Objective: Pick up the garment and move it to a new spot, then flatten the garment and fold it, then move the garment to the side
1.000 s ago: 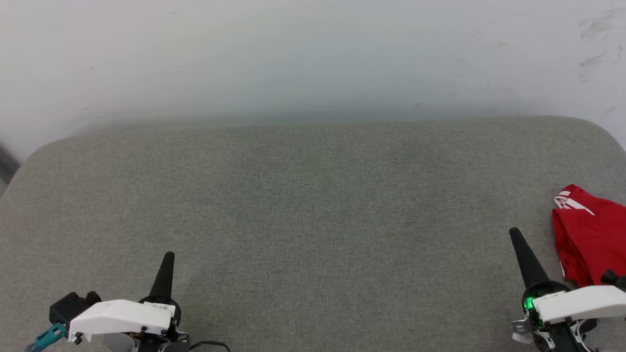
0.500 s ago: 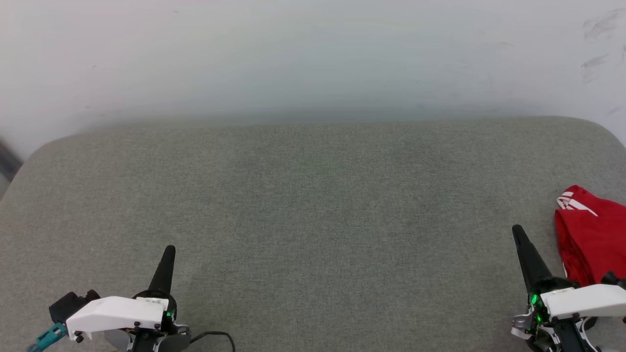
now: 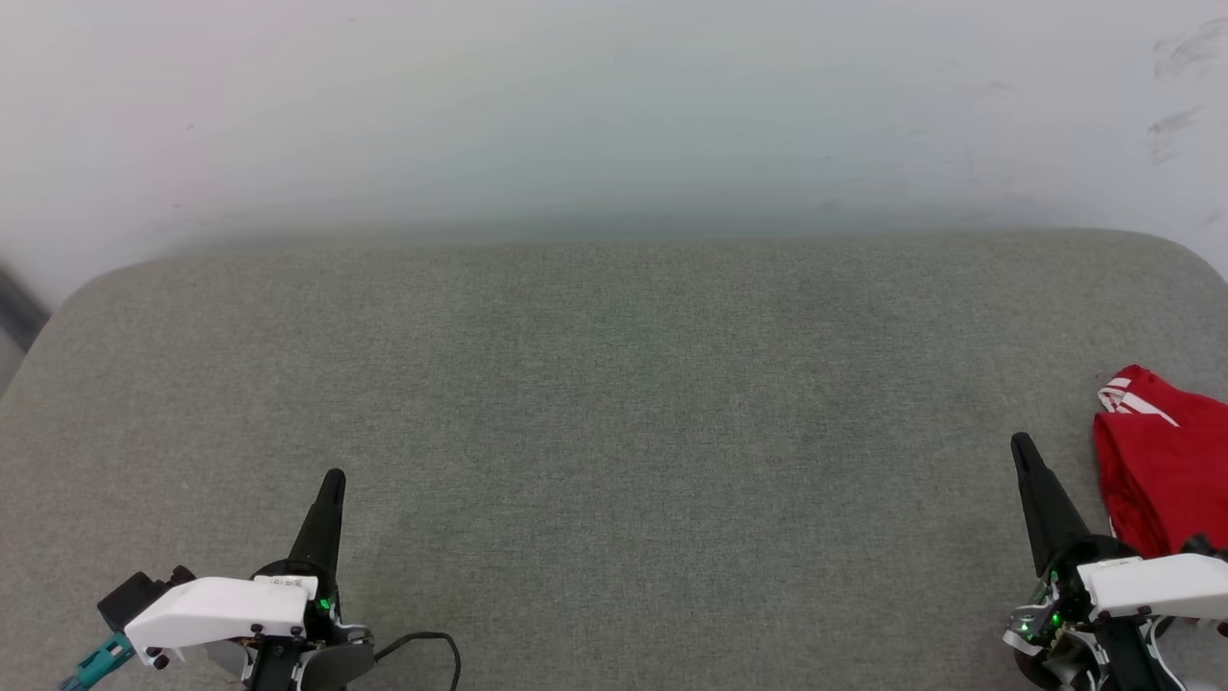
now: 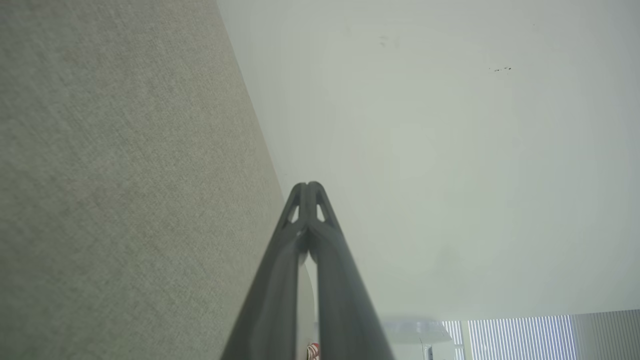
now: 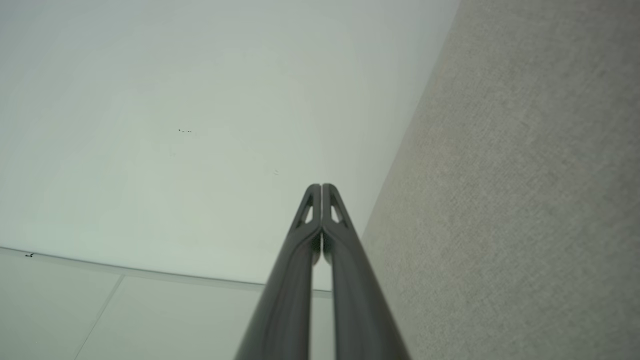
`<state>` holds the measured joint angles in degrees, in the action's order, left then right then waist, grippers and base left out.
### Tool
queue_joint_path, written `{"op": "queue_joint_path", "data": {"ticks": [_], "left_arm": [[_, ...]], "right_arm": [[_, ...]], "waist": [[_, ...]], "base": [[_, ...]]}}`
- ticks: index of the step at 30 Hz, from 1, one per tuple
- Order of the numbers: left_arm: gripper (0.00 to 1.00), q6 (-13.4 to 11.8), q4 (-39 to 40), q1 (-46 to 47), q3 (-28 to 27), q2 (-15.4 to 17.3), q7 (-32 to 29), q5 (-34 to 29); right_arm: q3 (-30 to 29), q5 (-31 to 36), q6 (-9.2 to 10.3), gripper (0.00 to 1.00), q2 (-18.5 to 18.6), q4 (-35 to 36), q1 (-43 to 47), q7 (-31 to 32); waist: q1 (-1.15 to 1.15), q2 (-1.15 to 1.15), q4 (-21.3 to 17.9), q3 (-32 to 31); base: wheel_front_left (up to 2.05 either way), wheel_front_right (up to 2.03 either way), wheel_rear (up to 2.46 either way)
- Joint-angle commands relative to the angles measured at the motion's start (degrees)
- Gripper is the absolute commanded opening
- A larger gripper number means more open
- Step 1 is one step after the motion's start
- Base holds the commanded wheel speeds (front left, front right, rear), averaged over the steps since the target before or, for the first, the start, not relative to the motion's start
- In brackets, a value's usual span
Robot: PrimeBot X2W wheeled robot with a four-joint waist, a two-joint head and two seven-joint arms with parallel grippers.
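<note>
Garment (image 3: 1166,465) folded on grey cushion (image 3: 614,384), closed right pincer (image 3: 1023,445) just beside it.

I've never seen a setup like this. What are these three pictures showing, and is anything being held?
It's a two-armed robot. The wide picture is from its head camera, looking down at a grey cushion against a pale wall. The dark spikes at the bottom are its left gripper and right gripper. The other two pictures look along each gripper's fingers from wrist cameras. Both grippers are shut, holding nothing. A folded red shirt lies at the cushion's right side, beside the right gripper.
</note>
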<state>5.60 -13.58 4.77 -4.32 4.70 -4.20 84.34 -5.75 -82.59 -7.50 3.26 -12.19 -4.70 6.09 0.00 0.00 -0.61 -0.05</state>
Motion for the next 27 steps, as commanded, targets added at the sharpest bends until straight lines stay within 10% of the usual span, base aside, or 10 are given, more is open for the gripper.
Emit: {"op": "queue_joint_path", "data": {"ticks": [1,27], "left_arm": [[0.0,0.5,0.0,0.8,-0.5,-0.3,-0.3,0.9],[0.0,2.1,-0.5,1.7,-2.4,-2.0,-2.6,8.1]], "right_arm": [[-0.2,-1.1,0.01,0.0,-0.2,-0.1,-0.7,0.1],[-0.9,-9.9,0.02,0.0,-0.5,-2.0,-1.8,0.5]], "waist": [[0.0,0.0,0.0,0.0],[0.0,0.0,0.6,0.2]], "base": [[0.0,0.0,0.0],[0.0,0.0,0.0]]}}
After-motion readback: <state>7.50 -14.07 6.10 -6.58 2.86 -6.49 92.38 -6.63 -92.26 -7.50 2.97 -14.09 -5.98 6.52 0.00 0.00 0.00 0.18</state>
